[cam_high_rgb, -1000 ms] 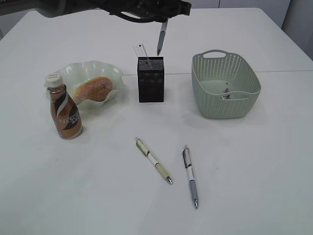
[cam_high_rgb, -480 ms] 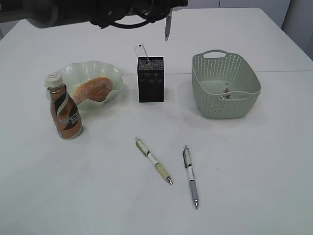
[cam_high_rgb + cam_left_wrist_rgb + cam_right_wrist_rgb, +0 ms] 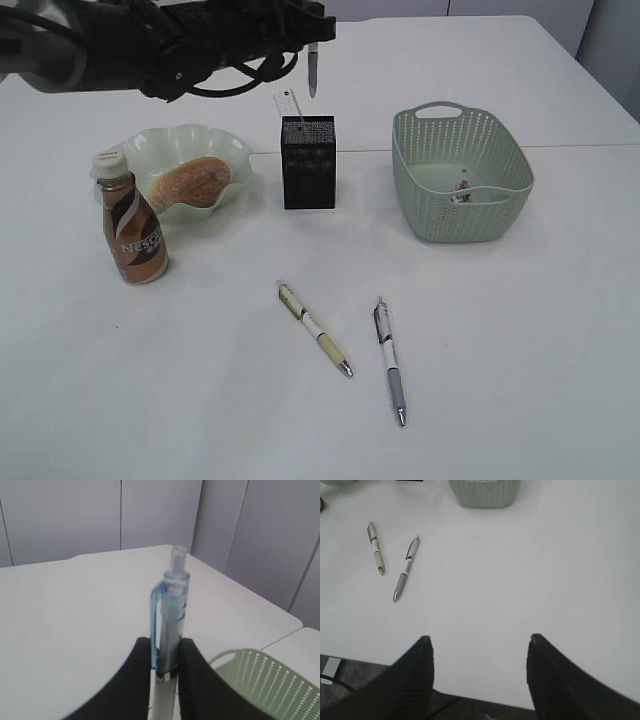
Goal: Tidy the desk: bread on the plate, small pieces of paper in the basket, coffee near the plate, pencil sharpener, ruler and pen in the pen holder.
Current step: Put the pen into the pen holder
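Three pens: one translucent blue clip pen (image 3: 169, 615) pinched upright in the left gripper (image 3: 166, 672), two loose on the large plain white desk (image 3: 520, 350).
Held pen: hangs vertically in the exterior view (image 3: 312, 70), above and just behind the black square mesh pen holder (image 3: 308, 162), not touching it.
Left gripper: black fingers (image 3: 135, 680) clamped narrow on the blue pen's barrel (clip end towards the wrist camera); arm reaches in from the upper left in the exterior view.
Loose pens: cream-and-olive pen (image 3: 314, 327) and white-and-grey pen (image 3: 390, 360) lie near each other, apart, on the near side of the desk, tips pointing towards the near edge.
Pen holder: stands upright mid-desk; short whitish ruler (image 3: 288, 103) with black marks sticks out of its back left corner.
Plate: pale green translucent ruffled dish (image 3: 225, 150) left of the holder, oval golden-brown bread (image 3: 188, 182) lying in it.
Coffee: brown shiny Nescafe bottle (image 3: 130, 222) with white cap, upright just beside the plate's front left rim.
Basket: grey-green perforated plastic basket (image 3: 460, 172) right of the holder; a small item lies on its floor (too small to tell what).
Right gripper: (image 3: 480, 672) jaws wide apart, nothing between them, over the desk's near edge; not visible in the exterior view.
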Robot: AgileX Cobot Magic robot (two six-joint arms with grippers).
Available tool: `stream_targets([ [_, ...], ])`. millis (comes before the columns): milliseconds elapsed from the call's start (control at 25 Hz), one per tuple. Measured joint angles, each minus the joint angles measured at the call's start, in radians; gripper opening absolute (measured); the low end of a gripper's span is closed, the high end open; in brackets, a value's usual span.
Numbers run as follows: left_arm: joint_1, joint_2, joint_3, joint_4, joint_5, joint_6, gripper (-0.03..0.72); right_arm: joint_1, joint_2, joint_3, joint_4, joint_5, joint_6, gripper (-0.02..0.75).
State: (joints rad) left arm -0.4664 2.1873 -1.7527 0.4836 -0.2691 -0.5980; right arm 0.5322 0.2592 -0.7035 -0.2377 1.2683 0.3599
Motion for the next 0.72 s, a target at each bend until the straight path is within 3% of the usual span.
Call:
stream_targets([
  [720,0.024,0.114,0.005,-0.001,-0.114,0.000,0.083,0.000,0.000,0.000,-0.041,0.000,0.000,0.464],
])
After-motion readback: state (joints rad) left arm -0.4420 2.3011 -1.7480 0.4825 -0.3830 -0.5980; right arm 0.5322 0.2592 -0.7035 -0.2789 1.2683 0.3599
